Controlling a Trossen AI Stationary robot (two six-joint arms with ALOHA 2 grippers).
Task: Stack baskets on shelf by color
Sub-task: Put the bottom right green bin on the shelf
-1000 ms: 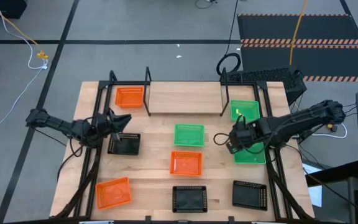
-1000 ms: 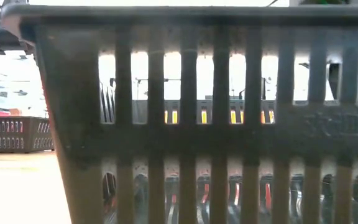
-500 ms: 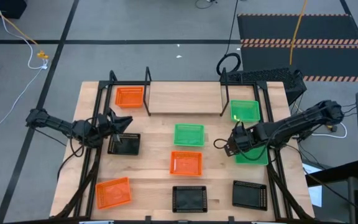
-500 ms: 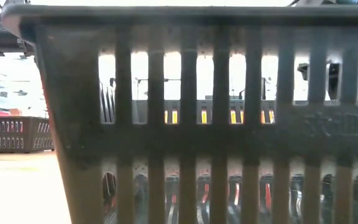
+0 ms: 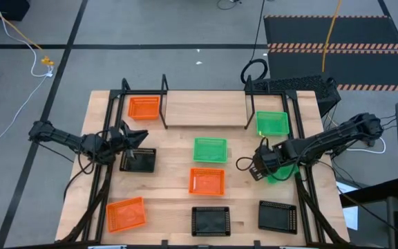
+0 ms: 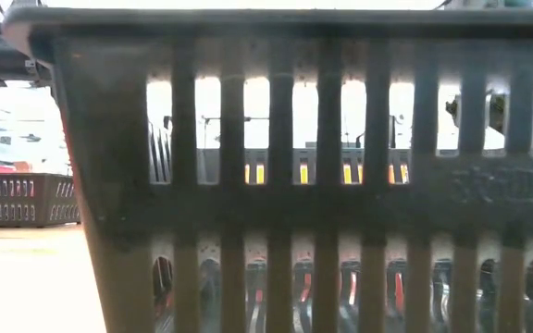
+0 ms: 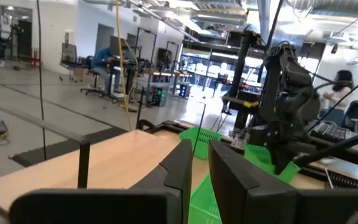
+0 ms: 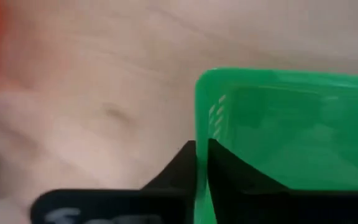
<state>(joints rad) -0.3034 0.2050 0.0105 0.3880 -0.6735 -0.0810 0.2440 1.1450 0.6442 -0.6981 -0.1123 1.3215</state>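
Observation:
The shelf (image 5: 206, 107) stands at the table's far edge. An orange basket (image 5: 144, 107) sits at its left end and a green basket (image 5: 273, 123) at its right end. My right gripper (image 5: 258, 167) is shut on another green basket (image 5: 285, 171) at the table's right. My left gripper (image 5: 138, 135) hovers by the far edge of a black basket (image 5: 138, 160); its fingers (image 7: 179, 171) stand a narrow gap apart with nothing between them. A third green basket (image 5: 209, 149) and an orange basket (image 5: 206, 180) lie mid-table. My right gripper (image 8: 202, 165) has the green basket's left wall (image 8: 201, 124) between its two fingers, one finger (image 8: 182, 165) outside and the other inside the basket. The fingers come from above, pointing down. Whether the basket is clear of the table, I cannot tell.
An orange basket (image 5: 126, 214) and two black baskets (image 5: 210, 220) (image 5: 278, 216) lie along the near edge. One black basket's wall (image 6: 266, 185) fills the low view. The shelf's middle board is bare wood. Black uprights (image 5: 249, 104) frame the shelf.
My right gripper has gone toward the table's near edge, away from the shelf's green basket, and now sits over the left wall of the loose green basket. The basket stays about where it was.

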